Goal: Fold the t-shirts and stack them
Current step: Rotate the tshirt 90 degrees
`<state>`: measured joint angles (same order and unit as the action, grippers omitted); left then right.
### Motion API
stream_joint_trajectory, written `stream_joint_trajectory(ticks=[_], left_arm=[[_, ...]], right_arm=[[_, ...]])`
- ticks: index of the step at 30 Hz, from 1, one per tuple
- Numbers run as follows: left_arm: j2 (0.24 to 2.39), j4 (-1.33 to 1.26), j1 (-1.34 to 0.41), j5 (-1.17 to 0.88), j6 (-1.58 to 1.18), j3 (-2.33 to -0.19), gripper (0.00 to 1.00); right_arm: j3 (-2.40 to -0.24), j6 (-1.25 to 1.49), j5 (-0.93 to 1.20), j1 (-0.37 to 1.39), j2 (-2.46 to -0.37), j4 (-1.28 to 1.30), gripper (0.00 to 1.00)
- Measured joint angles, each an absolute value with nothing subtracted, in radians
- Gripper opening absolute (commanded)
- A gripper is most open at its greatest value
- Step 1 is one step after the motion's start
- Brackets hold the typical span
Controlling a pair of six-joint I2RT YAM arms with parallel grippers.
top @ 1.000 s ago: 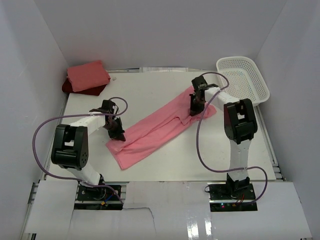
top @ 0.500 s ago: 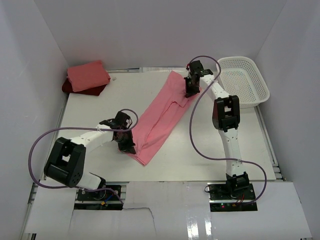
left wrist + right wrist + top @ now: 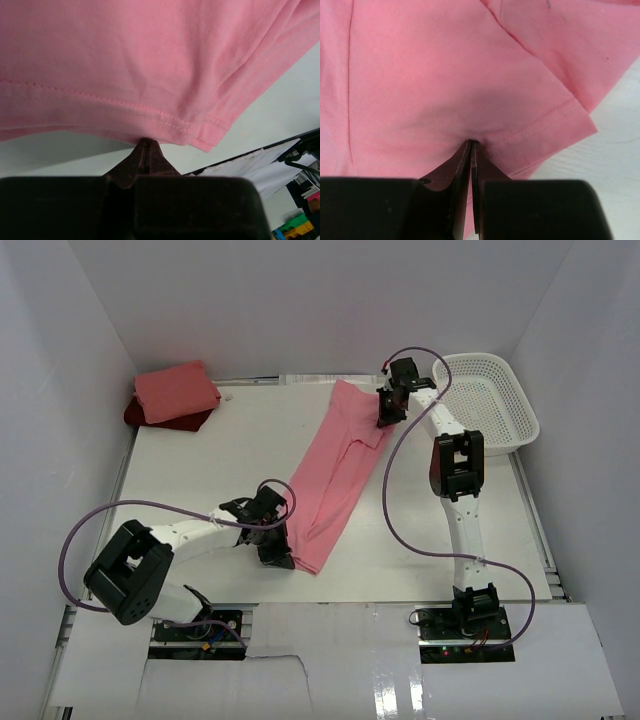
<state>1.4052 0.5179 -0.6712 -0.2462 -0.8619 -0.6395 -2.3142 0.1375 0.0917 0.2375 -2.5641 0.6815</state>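
Left arm (image 3: 195,533) bent low, right arm (image 3: 462,525) stretched far, both jaws pinching the rose pink t-shirt (image 3: 335,475).

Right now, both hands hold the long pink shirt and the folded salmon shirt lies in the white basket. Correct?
Not the basket: the top view shows the folded salmon shirt lying on the dark red shirt, far left. The left hand and right hand do hold the long pink shirt.

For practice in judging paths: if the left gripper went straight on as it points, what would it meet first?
The pink shirt: the left gripper is shut on its hem, and the cloth lies right ahead of it. Probably the table under it next, though depth is unclear.
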Motion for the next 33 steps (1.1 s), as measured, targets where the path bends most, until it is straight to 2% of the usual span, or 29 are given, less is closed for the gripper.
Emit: stream_joint_trajectory(ticks=[15,21,23,25,28,29,30,31,33], left_arm=[[1.438,0.414,-0.967,-0.267,-1.065,-0.632,0.0],[1.425,0.519,-1.034,-0.213,-1.09,-0.681,0.03],[1.393,0.59,-1.039,-0.165,-1.087,-0.73,0.08],[1.358,0.659,-1.025,-0.118,-1.069,-0.808,0.09],[1.327,0.727,-0.966,-0.049,-1.022,-0.948,0.2],[1.317,0.743,-0.934,-0.033,-0.998,-0.989,0.3],[1.308,0.756,-0.896,-0.017,-0.972,-1.024,0.34],[1.3,0.763,-0.857,-0.004,-0.947,-1.05,0.36],[1.296,0.78,-0.772,0.012,-0.886,-1.095,0.36]], right_arm=[[-2.313,0.17,0.242,0.189,-2.588,0.561,0.15],[-2.249,0.208,0.305,0.18,-2.569,0.462,0.24],[-2.185,0.219,0.334,0.179,-2.535,0.422,0.25],[-2.131,0.223,0.369,0.178,-2.492,0.399,0.31],[-2.065,0.217,0.419,0.179,-2.401,0.376,0.44],[-2.041,0.212,0.427,0.181,-2.36,0.371,0.45],[-2.004,0.202,0.432,0.184,-2.305,0.357,0.46],[-1.966,0.194,0.438,0.186,-2.244,0.353,0.5],[-1.892,0.182,0.443,0.193,-2.115,0.339,0.5]])
